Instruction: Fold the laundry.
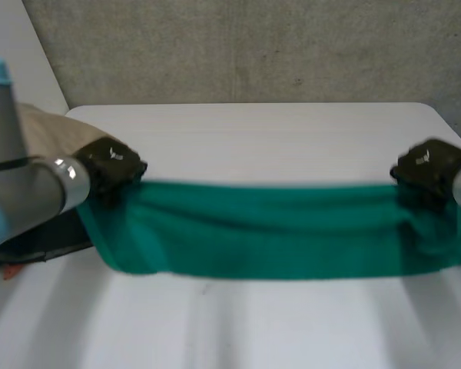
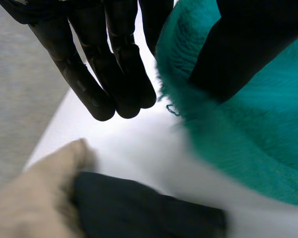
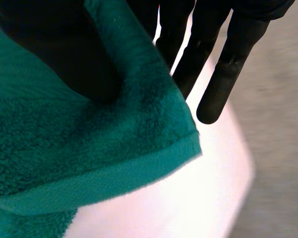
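A green towel [image 1: 269, 231] stretches across the middle of the white table [image 1: 276, 131], held at its two ends, with its upper edge pulled into a nearly straight line between the hands. The left hand [image 1: 111, 165] grips the towel's left end. In the left wrist view its thumb [image 2: 238, 54] presses on the cloth beside the straight fingers [image 2: 114, 64], pinching the edge. The right hand [image 1: 426, 173] grips the right end the same way. In the right wrist view its thumb [image 3: 64, 49] lies on top of the towel near a hemmed corner, and its straight fingers [image 3: 223, 74] reach out past the cloth's edge. The towel sags below the hands in soft lengthwise folds; whether its lower edge touches the table cannot be told. At the table's left edge, behind the left arm, lies a beige cloth [image 1: 46, 127], and a dark cloth [image 1: 54, 242] lies just beside it, near the towel's left end.
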Controlling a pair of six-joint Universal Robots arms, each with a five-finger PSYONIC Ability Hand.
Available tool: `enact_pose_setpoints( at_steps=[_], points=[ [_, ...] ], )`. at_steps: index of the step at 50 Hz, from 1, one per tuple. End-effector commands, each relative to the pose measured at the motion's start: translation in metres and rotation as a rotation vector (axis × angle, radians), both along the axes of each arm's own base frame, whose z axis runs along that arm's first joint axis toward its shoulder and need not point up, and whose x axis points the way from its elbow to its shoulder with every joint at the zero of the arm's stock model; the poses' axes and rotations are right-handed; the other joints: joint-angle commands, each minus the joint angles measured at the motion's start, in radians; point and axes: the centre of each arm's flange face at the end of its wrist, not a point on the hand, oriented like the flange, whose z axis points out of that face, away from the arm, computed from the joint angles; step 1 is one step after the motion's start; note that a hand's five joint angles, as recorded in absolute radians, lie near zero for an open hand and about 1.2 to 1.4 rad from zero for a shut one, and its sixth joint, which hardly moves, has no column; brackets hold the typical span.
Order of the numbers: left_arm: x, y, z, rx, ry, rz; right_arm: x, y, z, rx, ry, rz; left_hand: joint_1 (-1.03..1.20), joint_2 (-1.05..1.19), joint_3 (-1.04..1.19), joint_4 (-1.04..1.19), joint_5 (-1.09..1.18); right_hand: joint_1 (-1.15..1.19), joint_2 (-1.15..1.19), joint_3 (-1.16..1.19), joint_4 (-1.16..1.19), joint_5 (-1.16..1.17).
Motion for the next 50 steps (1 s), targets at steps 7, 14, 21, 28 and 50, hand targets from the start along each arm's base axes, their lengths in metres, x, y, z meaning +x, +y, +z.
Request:
enact_pose_setpoints(
  at_steps=[7,14,21,28,50],
  points=[
    [-0.013,-0.071,0.212,-0.857,0.515,0.123,0.030,-0.097,0.183,-0.969,-0.611,-0.067,0.227,0.198,0.205,0.198,0.224,0.279,0.219,0.208,0.197,0.206],
    [-0.016,-0.067,0.228,-0.910,0.671,0.060,0.031,-0.092,0.202,-1.114,-0.754,0.018,0.227,0.198,0.205,0.198,0.224,0.279,0.219,0.208,0.197,0.206],
    [-0.012,-0.084,0.179,-0.782,0.597,0.100,0.039,-0.100,0.161,-0.959,-0.714,0.022,0.227,0.198,0.205,0.198,0.224,0.279,0.219,0.208,0.197,0.206],
    [-0.014,-0.089,0.092,-0.532,0.501,0.147,0.048,-0.099,0.087,-0.667,-0.644,0.012,0.227,0.198,0.205,0.198,0.224,0.279,0.219,0.208,0.197,0.206],
    [0.001,0.025,-0.057,0.040,0.055,0.061,-0.020,0.013,-0.050,0.061,-0.059,-0.133,0.227,0.198,0.205,0.198,0.224,0.279,0.219,0.208,0.197,0.206]
  ],
)
